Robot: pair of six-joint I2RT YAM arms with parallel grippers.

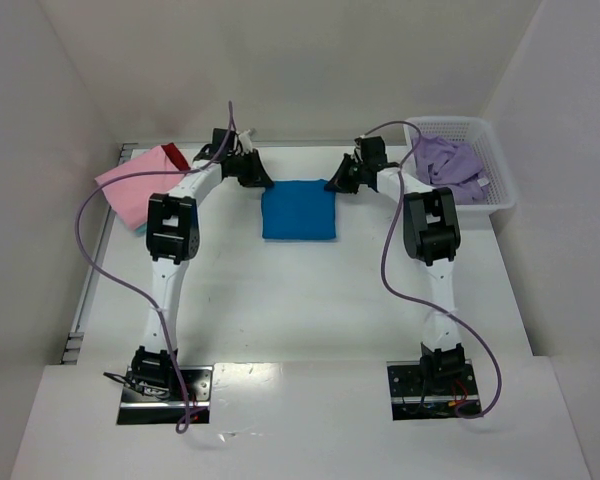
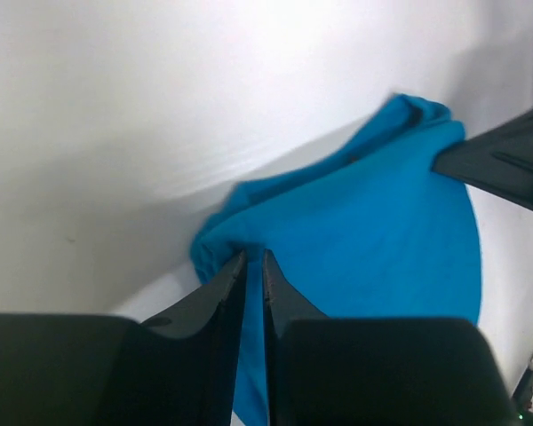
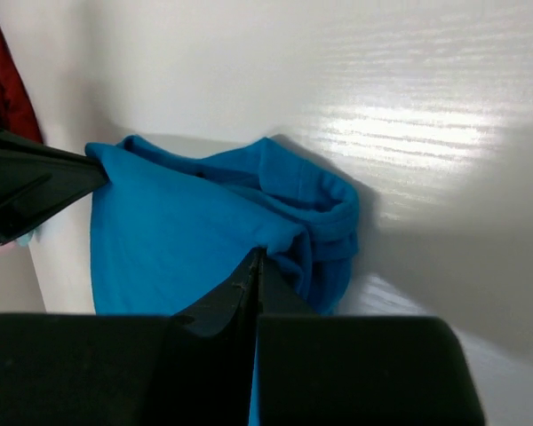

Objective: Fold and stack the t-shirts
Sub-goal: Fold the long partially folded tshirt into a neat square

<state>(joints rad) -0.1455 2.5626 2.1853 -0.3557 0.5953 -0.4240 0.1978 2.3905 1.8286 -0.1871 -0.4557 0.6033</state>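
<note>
**Three views, one shirt**

One camera sits high behind my bases, looking down over the whole table [image 1: 280,300]. Two ride my wrists, close over the cloth, looking along my own fingers [image 2: 222,302]. All three share the blue t-shirt [image 1: 298,212]. The left wrist view also shows my right gripper [image 2: 440,160].

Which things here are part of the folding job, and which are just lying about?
Job:
blue t-shirt, at centre
pink t-shirt, far left
red t-shirt, beside the pink one
lavender t-shirt, far right

Lying about:
white basket, holding the lavender one
</note>
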